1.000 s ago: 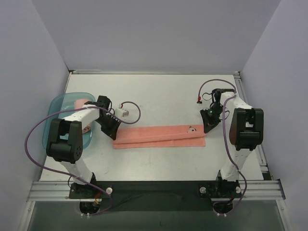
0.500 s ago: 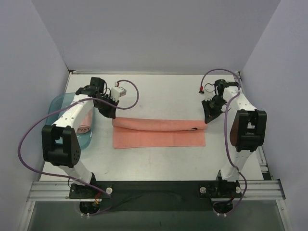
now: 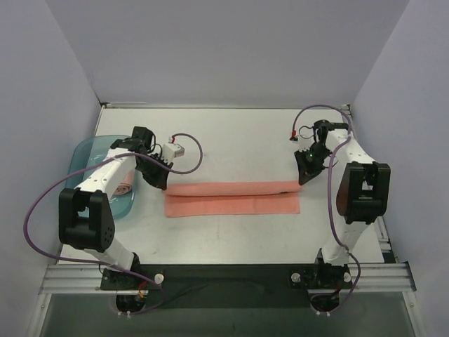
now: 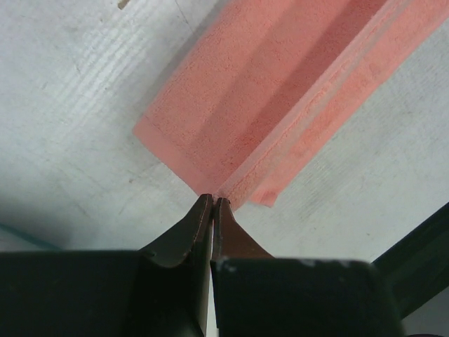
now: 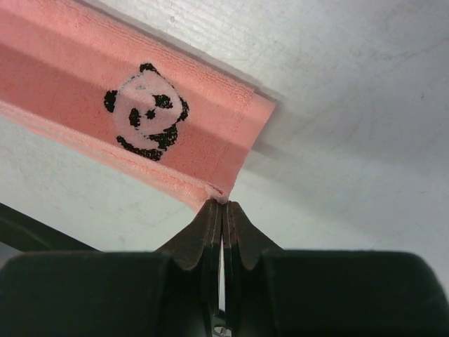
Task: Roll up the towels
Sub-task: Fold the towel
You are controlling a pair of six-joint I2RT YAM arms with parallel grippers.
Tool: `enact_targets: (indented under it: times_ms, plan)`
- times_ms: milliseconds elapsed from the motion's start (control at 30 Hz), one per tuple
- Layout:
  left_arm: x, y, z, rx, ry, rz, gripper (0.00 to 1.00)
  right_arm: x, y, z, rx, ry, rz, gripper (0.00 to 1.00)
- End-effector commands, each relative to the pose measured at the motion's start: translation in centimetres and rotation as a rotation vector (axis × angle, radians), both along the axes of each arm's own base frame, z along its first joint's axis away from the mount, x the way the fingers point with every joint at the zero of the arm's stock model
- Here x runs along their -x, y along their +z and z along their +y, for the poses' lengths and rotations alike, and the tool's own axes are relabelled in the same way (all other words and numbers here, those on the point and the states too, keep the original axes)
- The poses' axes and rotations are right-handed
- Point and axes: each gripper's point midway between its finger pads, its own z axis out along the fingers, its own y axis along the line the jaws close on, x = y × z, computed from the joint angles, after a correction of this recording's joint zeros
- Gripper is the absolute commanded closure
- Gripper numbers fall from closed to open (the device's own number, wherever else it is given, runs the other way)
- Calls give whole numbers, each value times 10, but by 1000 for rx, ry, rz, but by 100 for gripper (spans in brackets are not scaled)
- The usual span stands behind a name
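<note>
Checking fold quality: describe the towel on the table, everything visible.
The towel is a long salmon-pink strip of soft cloth, lying partly on the table with its gripped edge held up, folded lengthwise. A black panda print marks its right end. The left gripper pinches its far left corner, the right gripper its far right corner.

The long towel (image 4: 280, 91) runs past the frame edge in both wrist views.

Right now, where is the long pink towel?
In the top view the long towel lies stretched across mid-table, one end pinched by the left pincer, the other by the right pincer, just right of the teal tray.
</note>
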Motion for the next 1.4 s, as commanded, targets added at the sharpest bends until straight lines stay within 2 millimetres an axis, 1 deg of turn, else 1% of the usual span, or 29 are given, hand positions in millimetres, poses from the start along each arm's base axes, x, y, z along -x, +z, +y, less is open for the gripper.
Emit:
enact_targets:
  times_ms: [0, 67, 100, 133, 167, 200, 233, 300, 400, 533, 667, 767, 833, 867, 900, 933, 967, 1033, 1133, 1267, 1367]
  plan:
    - [13, 3, 6, -5, -48, -3, 100, 18, 15, -6, 16, 27, 2, 100]
    - [20, -10, 7, -14, -47, 43, 100, 23, 9, -6, 17, 32, 23, 100]
    - [21, -15, 7, -15, -39, 54, 100, 25, 5, -6, 16, 30, 36, 100]
    - [28, -27, 9, -29, -34, 86, 100, 29, -3, -5, 15, 31, 59, 100]
    - [24, -32, 10, -29, -27, 75, 100, 30, -8, -4, 17, 32, 69, 100]
    - [26, -38, 10, -34, -25, 83, 100, 29, -16, -3, 20, 34, 74, 100]
    - [29, -47, 12, -44, -22, 103, 100, 33, -23, -4, 28, 36, 92, 100]
    - [28, -54, 14, -54, -16, 104, 100, 34, -33, -4, 37, 38, 107, 100]
    - [27, -63, 14, -61, 1, 120, 100, 35, -42, -5, 43, 31, 121, 100]
    - [27, -74, 12, -58, 22, 156, 100, 34, -47, -5, 51, 22, 132, 100]
    - [22, -72, 11, -59, 36, 149, 100, 35, -46, -6, 57, 22, 131, 100]
    - [18, -61, 10, -43, 40, 121, 100, 34, -40, -6, 56, 22, 115, 100]
    - [13, -47, 7, -27, 35, 94, 100, 33, -32, -5, 53, 23, 101, 100]
    - [15, -43, 7, -25, 31, 103, 100, 33, -29, -6, 52, 23, 98, 100]
    - [12, -34, 5, -13, 25, 83, 100, 33, -22, -5, 47, 24, 85, 100]
    - [16, -29, 6, -14, 19, 88, 100, 33, -15, -6, 46, 25, 70, 100]
    - [17, -26, 5, -11, 18, 88, 100, 32, -14, -5, 45, 25, 67, 100]
    - [18, -19, 6, -9, 8, 71, 100, 33, -7, -5, 40, 34, 54, 100]
    - [26, -18, 8, -17, -5, 78, 100, 38, -4, -5, 42, 47, 55, 100]
    - [35, -30, 8, -19, 3, 111, 100, 48, -13, -4, 35, 55, 94, 100]
    - [34, -39, 7, -15, 11, 117, 100, 52, -21, -1, 20, 50, 116, 100]
